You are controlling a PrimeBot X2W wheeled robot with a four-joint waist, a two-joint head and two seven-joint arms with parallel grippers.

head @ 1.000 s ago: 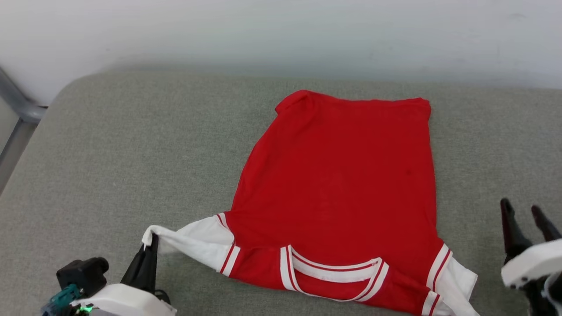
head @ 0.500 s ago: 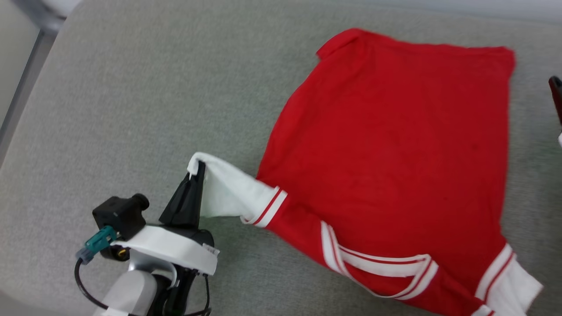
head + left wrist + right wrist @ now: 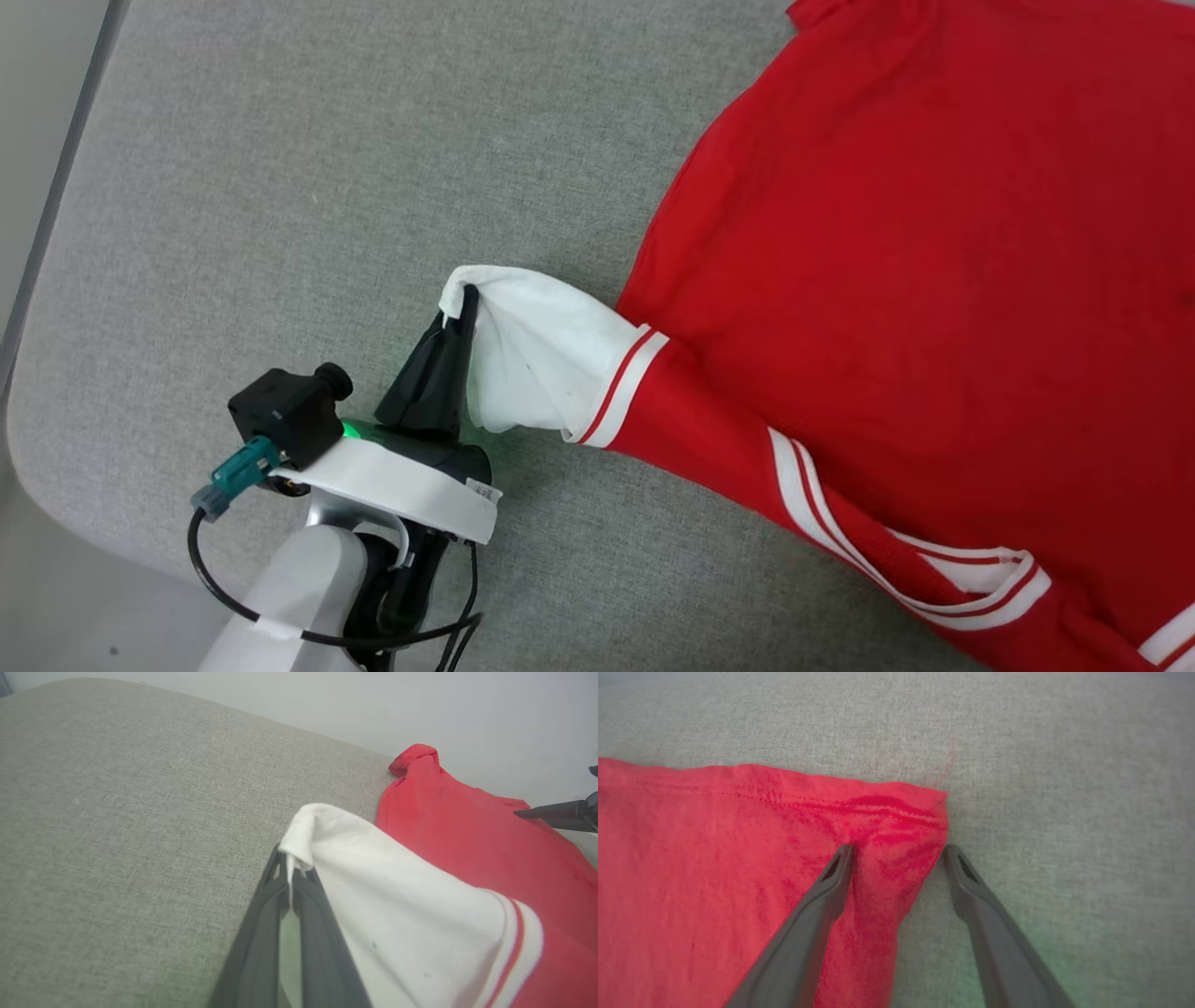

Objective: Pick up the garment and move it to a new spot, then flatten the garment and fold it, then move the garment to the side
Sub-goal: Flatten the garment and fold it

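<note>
The garment [image 3: 887,233] lies spread on the grey fabric surface [image 3: 280,187], collar toward the robot. The left pincer [image 3: 467,301] is clamped on the edge of its white sleeve [image 3: 541,355], holding it raised. The right pincer [image 3: 896,851] stands wide, its 2 fingers straddling a red hem corner.

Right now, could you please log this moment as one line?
left pincer: shut on garment sleeve | right pincer: open at hem corner | garment: lying on grey cushion
</note>
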